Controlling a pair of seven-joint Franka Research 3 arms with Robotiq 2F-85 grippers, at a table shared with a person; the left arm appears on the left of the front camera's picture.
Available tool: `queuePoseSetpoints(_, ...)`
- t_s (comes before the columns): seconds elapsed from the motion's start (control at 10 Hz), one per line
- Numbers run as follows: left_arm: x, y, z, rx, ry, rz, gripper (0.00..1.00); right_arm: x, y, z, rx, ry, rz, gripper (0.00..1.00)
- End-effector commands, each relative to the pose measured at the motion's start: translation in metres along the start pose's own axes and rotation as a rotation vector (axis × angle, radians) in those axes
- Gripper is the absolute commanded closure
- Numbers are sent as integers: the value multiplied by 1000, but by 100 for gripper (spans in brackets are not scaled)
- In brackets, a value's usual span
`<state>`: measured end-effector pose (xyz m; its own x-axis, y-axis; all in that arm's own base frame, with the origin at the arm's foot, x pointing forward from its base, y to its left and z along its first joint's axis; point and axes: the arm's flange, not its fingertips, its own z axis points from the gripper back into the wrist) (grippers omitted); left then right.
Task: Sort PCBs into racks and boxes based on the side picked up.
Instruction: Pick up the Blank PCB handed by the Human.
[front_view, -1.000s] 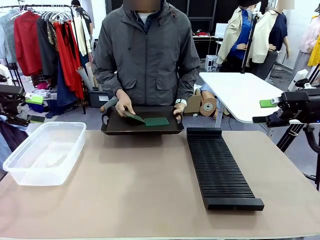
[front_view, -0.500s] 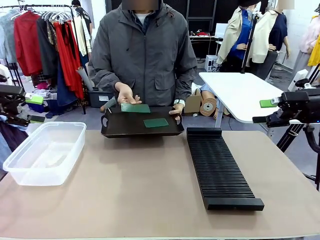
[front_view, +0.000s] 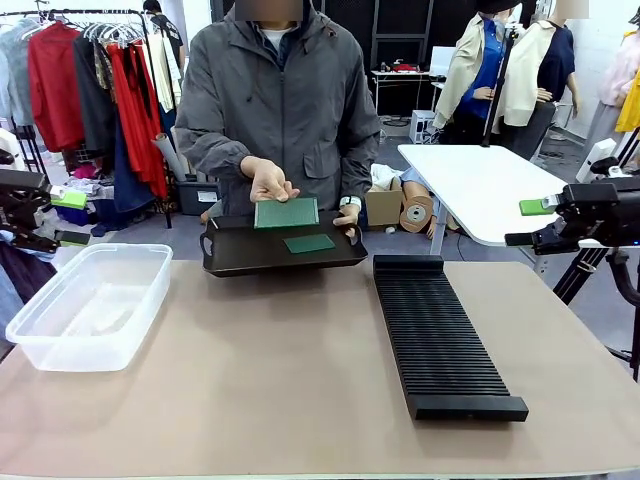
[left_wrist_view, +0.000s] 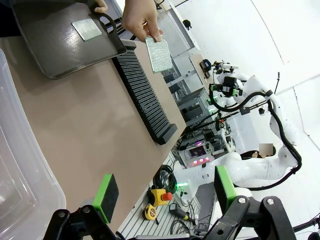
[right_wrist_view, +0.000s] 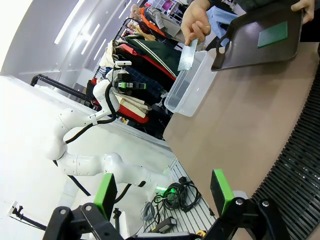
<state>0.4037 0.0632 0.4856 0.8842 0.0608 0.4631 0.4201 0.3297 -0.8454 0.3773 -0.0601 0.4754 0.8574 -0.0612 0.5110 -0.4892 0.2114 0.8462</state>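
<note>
Held PCB light green, dot-gridded; rack black, ribbed.

Matt table, clear plastic box, ribbed black rack
The table is smooth beige, the box at left glossy and see-through. The raised PCB shows a silvery dotted face; the flat PCB looks plain matt green on a faintly shiny black tray.

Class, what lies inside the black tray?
One dark green PCB lies flat in the tray. A second PCB, held upright in the person's hand, covers some of the tray floor behind it.
</note>
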Motion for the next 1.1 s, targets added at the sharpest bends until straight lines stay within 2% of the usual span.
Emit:
queuePoseSetpoints(0.0,-1,-3,2,1,4,2,0,1,3,0,9,-5,-13,0)
queuePoseSetpoints(0.4,-1,-3,2,1,4,2,0,0,0,0,0,0,0,0)
queuePoseSetpoints(0.7,-1,-3,2,1,4,2,0,19,-12,-46,43,18,3,0)
queuePoseSetpoints(1.0,-1,-3,2,1,4,2,0,32,-25,-86,13,15,-57,0)
